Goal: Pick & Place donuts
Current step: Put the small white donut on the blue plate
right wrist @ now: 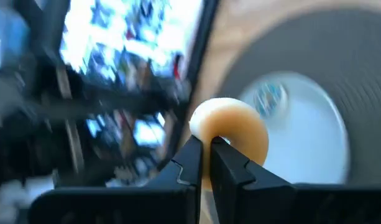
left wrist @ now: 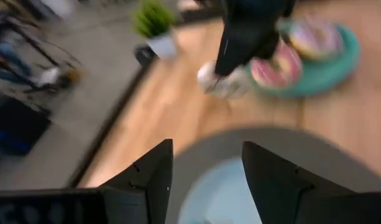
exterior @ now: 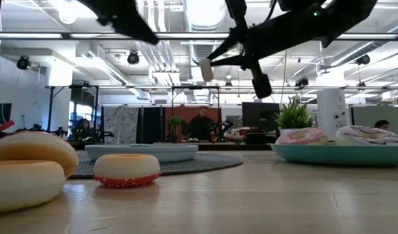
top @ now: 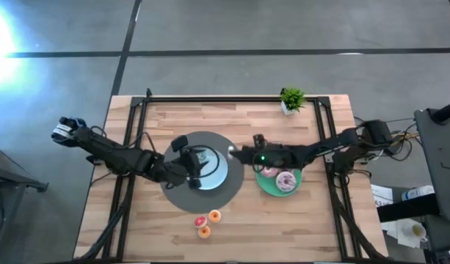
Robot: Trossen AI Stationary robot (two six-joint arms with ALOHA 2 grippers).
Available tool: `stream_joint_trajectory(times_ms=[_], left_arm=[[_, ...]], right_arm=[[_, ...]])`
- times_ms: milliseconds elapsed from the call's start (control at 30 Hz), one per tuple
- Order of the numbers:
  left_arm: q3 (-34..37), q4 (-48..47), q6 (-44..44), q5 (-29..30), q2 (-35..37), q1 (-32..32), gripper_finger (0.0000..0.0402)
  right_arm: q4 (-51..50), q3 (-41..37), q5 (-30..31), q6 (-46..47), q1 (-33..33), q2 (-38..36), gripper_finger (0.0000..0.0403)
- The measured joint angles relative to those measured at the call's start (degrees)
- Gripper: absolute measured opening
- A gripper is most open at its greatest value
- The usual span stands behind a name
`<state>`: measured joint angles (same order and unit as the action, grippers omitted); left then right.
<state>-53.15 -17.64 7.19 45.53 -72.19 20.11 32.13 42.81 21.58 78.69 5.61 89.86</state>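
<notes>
While two larger donuts (top: 285,180) already lie on the green plate (top: 269,187) just behind it, the right gripper (right wrist: 206,158) pinches a pale mini donut (right wrist: 230,134) near the light-blue plate (top: 217,176), beneath the left gripper's (left wrist: 206,171) parted, empty fingers; three minis (top: 206,222) wait.

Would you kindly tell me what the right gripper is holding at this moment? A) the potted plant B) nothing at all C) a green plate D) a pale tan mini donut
D: in the right wrist view the right gripper is shut on a pale tan mini donut, held in the air beside the light-blue plate.
</notes>
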Motion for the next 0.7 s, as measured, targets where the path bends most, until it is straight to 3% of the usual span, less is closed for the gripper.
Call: stream_joint_trajectory(times_ms=[200,567,700], left_arm=[[-0.02,14.53,-1.64,0.67,-2.47,-3.05,0.0167],[-0.02,17.25,2.78,-0.66,-7.49,-5.05,0.0167],[-0.02,17.24,6.05,2.25,-8.05,-5.63,0.0167]], right_arm=[[7.52,2.86,3.08,-0.99,-2.42,2.78,0.0013],[7.65,7.54,3.16,-2.7,-2.42,4.92,0.0013],[7.52,7.27,3.48,-2.36,-2.41,4.86,0.0013]])
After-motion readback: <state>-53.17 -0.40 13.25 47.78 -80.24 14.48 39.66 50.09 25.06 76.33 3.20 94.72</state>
